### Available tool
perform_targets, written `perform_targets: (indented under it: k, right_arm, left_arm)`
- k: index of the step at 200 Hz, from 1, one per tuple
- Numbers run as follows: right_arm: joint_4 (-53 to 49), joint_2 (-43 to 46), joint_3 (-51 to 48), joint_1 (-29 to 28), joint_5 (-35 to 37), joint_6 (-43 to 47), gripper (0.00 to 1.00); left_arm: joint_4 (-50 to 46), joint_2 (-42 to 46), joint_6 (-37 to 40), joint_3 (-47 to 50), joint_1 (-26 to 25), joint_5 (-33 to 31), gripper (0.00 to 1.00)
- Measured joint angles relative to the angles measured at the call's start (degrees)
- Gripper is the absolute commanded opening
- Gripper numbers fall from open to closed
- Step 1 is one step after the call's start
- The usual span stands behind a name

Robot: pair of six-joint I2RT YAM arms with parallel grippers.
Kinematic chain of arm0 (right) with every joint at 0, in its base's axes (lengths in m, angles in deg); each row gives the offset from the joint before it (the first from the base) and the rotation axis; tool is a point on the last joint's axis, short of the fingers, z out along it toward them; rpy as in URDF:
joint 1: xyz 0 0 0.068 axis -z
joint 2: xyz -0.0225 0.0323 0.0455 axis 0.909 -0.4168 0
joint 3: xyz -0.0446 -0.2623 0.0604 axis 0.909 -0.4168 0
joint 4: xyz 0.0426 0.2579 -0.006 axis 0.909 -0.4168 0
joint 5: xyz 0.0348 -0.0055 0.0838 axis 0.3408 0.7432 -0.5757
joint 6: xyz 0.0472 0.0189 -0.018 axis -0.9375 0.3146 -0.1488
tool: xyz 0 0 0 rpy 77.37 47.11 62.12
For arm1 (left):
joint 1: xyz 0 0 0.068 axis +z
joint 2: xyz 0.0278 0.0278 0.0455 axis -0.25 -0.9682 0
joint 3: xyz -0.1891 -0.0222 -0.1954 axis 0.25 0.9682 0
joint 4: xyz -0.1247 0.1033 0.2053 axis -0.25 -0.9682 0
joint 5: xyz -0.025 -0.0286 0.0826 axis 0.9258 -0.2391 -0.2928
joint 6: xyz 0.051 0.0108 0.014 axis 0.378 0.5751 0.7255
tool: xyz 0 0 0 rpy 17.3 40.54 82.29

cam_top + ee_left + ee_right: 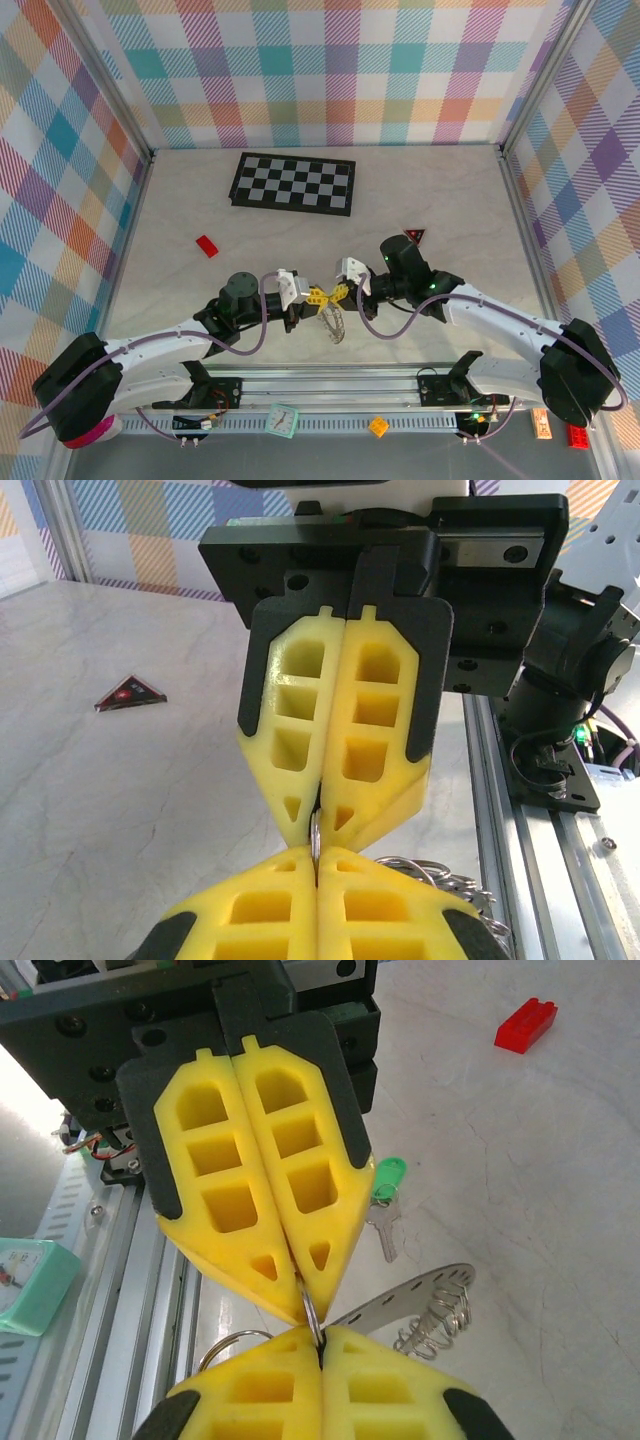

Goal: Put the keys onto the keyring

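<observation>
My left gripper [312,297] and right gripper [343,291] meet tip to tip above the table's near middle. Both are shut on one thin silver wire loop [311,1312] of the keyring, seen edge-on between the yellow fingertips. The keyring [333,322] hangs below them; its flat grey plate [415,1295] with holes and bunched wire loops [435,1325] shows in the right wrist view, and more loops [440,875] in the left wrist view. A key with a green head [386,1182] and silver blade seems to lie on the table behind the left gripper's fingers [310,1190].
A red brick [207,245] lies at mid left and a red triangle [414,236] at mid right. The checkerboard [293,183] sits at the back. The metal rail [330,385] with both arm bases runs along the near edge.
</observation>
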Motion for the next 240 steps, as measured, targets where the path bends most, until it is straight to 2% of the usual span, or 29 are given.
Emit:
perform_targets:
  k: [7, 23, 100, 140, 174, 187, 207, 240]
  right_arm:
    - [-0.5, 0.0, 0.2, 0.0, 0.0, 0.2, 0.0]
    - [-3.6, 0.0, 1.4, -0.1, 0.3, 1.0, 0.0]
    - [-19.8, -3.3, 12.4, -2.4, 5.7, 7.6, 0.0]
    - [-23.1, -4.9, 14.1, -4.0, 7.8, 9.4, 0.0]
    - [-22.9, -4.9, 14.1, -4.0, 7.8, 9.2, 0.0]
    - [-22.5, -4.8, 13.9, -4.0, 7.9, 8.7, 0.15]
    - [-19.3, -3.1, 11.6, -3.5, 7.1, 6.7, 0.29]
    - [-12.2, 2.8, 5.0, 0.3, 5.7, 2.7, 0.34]
  left_arm:
    - [-0.2, 0.1, 0.0, 0.0, 0.0, -0.1, 0.18]
    - [-1.7, 1.2, 0.8, 0.0, 0.0, -0.8, 0.21]
    - [-15.6, 3.7, 6.5, -5.5, 0.0, -1.7, 0.23]
    - [-17.4, 3.3, 7.6, -5.8, 0.0, -1.7, 0.18]
    - [-18.4, 2.3, 8.5, -6.6, -0.1, -0.8, 0.04]
    - [-18.6, 2.2, 8.5, -6.6, -0.1, -0.4, 0.0]
    - [-18.8, 2.2, 8.8, -6.6, -0.1, -0.4, 0.0]
    - [-18.6, 2.2, 9.0, -6.6, -0.1, -0.6, 0.0]
